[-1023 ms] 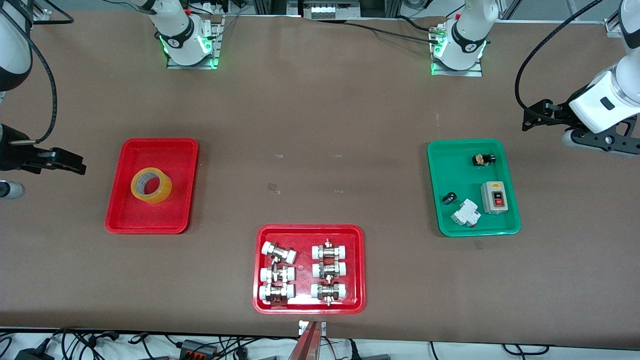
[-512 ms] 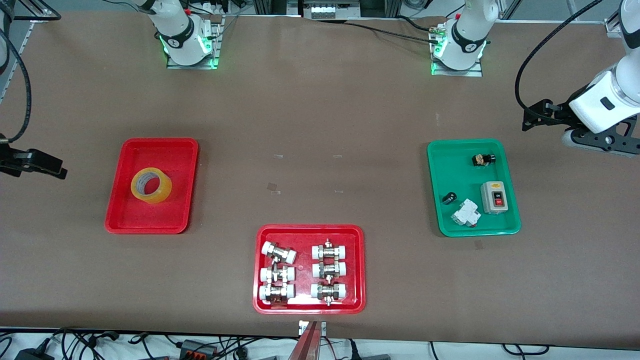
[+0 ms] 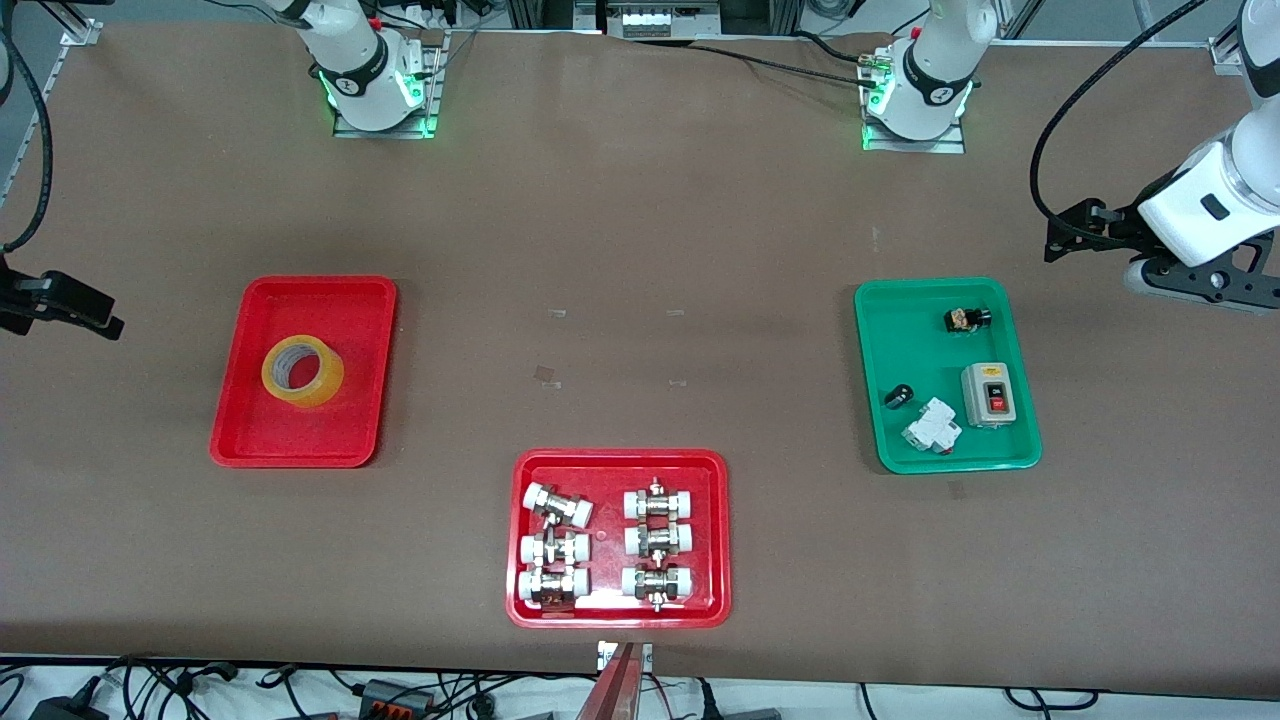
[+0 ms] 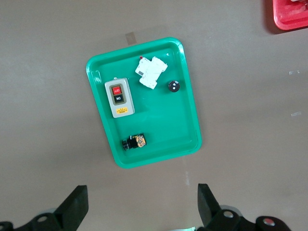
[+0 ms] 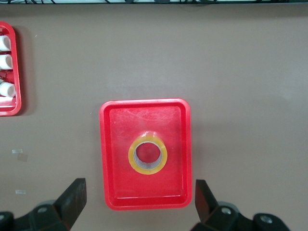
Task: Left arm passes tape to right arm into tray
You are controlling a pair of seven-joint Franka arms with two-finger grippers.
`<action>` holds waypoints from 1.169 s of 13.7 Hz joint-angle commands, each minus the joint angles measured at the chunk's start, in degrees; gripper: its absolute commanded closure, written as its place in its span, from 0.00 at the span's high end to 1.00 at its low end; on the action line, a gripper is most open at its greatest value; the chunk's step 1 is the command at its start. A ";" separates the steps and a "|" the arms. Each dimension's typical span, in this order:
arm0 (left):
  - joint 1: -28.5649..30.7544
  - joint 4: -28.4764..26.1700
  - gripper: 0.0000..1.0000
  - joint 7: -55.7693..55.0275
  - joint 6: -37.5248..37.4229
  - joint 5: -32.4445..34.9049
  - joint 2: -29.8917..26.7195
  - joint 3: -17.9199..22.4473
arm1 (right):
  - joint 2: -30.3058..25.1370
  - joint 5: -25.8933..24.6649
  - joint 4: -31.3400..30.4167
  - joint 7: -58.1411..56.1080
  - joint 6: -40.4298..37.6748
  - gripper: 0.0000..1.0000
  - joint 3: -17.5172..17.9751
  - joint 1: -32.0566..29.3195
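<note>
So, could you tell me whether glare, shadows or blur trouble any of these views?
Front view: a white glare patch sits on the floor of the fittings tray at its edge nearest the camera, and each tray casts a soft shadow on the table. Right wrist view: the tape and the plain red tray look sharp, with faint sheen. Left wrist view: the green tray is evenly lit and crisp.

A green tray [image 3: 947, 375] is seen near the left claw [image 3: 1060, 243], toward the front camera from it, holding a grey switch box [image 3: 988, 394], a white breaker [image 3: 931, 427] and two small black parts. A red tray of white-capped fittings [image 3: 618, 537] lies well apart from both claws.
</note>
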 commanded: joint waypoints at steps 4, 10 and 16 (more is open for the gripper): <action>0.43 0.42 1.00 0.69 -0.62 -0.93 -0.52 -0.11 | -10.21 -0.58 -13.77 -2.12 0.36 1.00 0.89 -0.39; 0.51 0.68 1.00 0.69 -0.71 -0.93 -0.34 -0.11 | -9.86 0.13 -13.33 -2.29 0.95 1.00 0.89 -0.57; 0.51 0.86 1.00 0.69 -0.62 -0.93 -0.26 -0.11 | -10.12 0.13 -13.33 -2.29 0.60 1.00 0.89 -0.57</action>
